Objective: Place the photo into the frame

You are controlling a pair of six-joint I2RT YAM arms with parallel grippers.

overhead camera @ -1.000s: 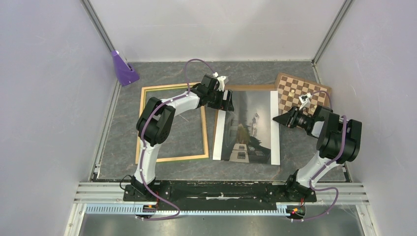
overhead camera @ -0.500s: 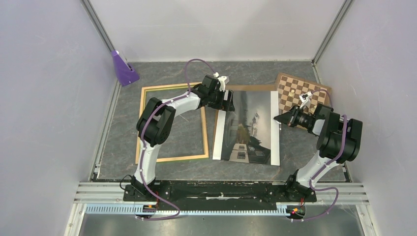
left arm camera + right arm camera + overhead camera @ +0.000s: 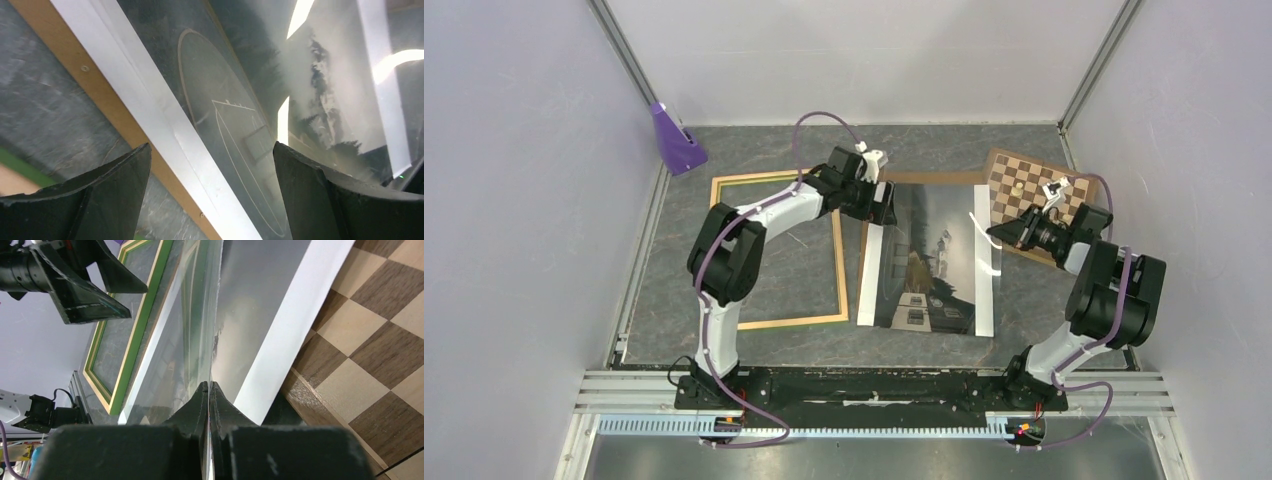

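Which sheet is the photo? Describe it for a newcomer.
On the grey table, look between the wooden frame at left and the chessboard at right. The photo is the glossy dark print with white strips along both long edges, unlike the plain brown board beneath.

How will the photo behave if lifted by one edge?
Probably floppy: the photo lies flat like paper, under a clear sheet that curls up where the right gripper pinches its edge. Likely slippery: its face looks smooth. Seemingly thin, so it may crease.

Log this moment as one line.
right jaws: shut on right edge of clear sheet over photo, raised | left jaws: open over photo's far-left corner | frame: flat, empty
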